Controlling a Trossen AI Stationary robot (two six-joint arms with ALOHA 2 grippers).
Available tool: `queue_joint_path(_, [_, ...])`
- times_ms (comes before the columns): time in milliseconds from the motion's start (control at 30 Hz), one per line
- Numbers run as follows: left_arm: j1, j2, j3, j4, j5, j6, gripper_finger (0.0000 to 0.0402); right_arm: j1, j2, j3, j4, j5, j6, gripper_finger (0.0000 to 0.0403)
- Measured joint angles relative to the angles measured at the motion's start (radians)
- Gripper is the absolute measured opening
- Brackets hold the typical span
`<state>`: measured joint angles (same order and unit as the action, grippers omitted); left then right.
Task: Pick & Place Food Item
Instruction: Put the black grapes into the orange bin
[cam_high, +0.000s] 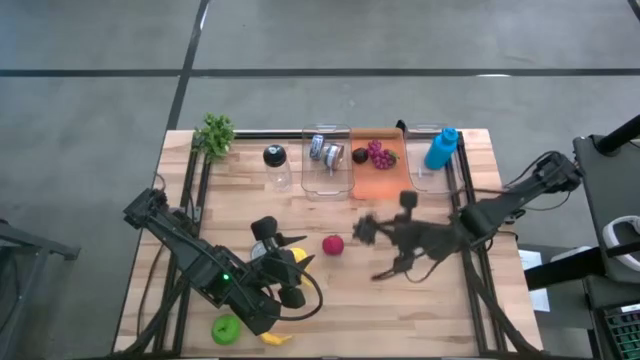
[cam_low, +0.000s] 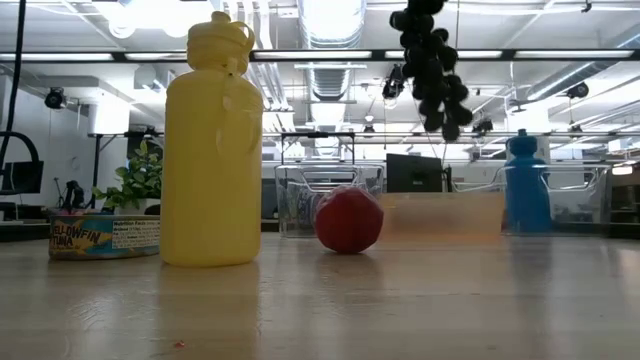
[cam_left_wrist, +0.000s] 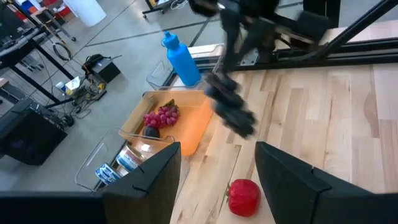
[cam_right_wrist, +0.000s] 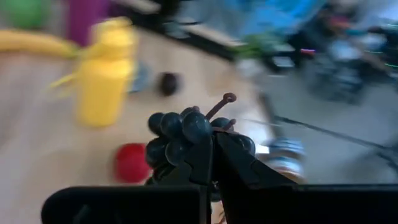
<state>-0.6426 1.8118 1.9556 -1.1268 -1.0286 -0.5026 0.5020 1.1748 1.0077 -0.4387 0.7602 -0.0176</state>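
The right tool (cam_right_wrist: 211, 152) is clenched on a bunch of dark grapes (cam_right_wrist: 180, 134), which hangs in the air above the tabletop (cam_high: 480, 300), clear of the wood. Taking the orange tray (cam_high: 385, 180) as the landmark: the dark grapes hover just off the tray's near edge, on the side toward the middle of the tabletop, not over the tray itself. Inside the tray lie a bunch of red grapes (cam_high: 380, 154) and a small dark fruit (cam_high: 360, 155). A red apple (cam_high: 333, 245) rests on the wood farther out from the tray than the hanging bunch, toward the left arm. A blue bottle (cam_high: 441, 148) stands in the clear bin just beside the tray on the right arm's side, and another clear bin (cam_high: 328, 160) holding tins touches the tray's other side. The left tool (cam_left_wrist: 214, 177) waits well away from the tray, near a yellow bottle (cam_high: 283, 255), its fingers spread and released, grasping nothing. A green fruit (cam_high: 226, 329) lies farthest from the tray, beside the left arm.
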Motion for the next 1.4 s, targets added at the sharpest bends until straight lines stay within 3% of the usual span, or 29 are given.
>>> queue_joint_path(133, [0.0, 0.0, 0.0, 0.0, 0.0, 0.0, 0.021, -0.045, -0.042, 0.0, 0.001, 0.159, 0.011, 0.0008])
queue_joint_path(333, [0.0, 0.0, 0.0, 0.0, 0.0, 0.0, 0.021, -0.167, -0.061, 0.0, 0.001, 0.316, 0.009, 0.0008])
queue_joint_path(633, [0.0, 0.0, 0.0, 0.0, 0.0, -0.003, 0.021, -0.419, -0.06, -0.034, 0.01, 0.398, 0.045, 0.0008])
queue_joint_path(767, [0.0, 0.0, 0.0, 0.0, 0.0, -0.003, 0.021, -0.522, -0.06, -0.091, 0.092, 0.397, 0.057, 0.0008])
queue_joint_path(967, [0.0, 0.0, 0.0, 0.0, 0.0, -0.003, 0.021, -0.642, -0.06, -0.226, 0.403, 0.382, -0.061, 0.0008])
queue_joint_path(1100, [0.0, 0.0, 0.0, 0.001, 0.0, -0.004, 0.021, -0.704, -0.06, -0.299, 0.577, 0.287, -0.121, 0.0008])
queue_joint_path(1333, [0.0, 0.0, 0.0, 0.004, 0.0, -0.013, 0.021, -0.821, -0.06, -0.404, 0.737, 0.272, -0.157, 0.0008])
queue_joint_path(1400, [0.0, 0.0, 0.0, 0.004, 0.0, -0.019, 0.021, -0.855, -0.06, -0.436, 0.787, 0.222, -0.155, 0.0008])
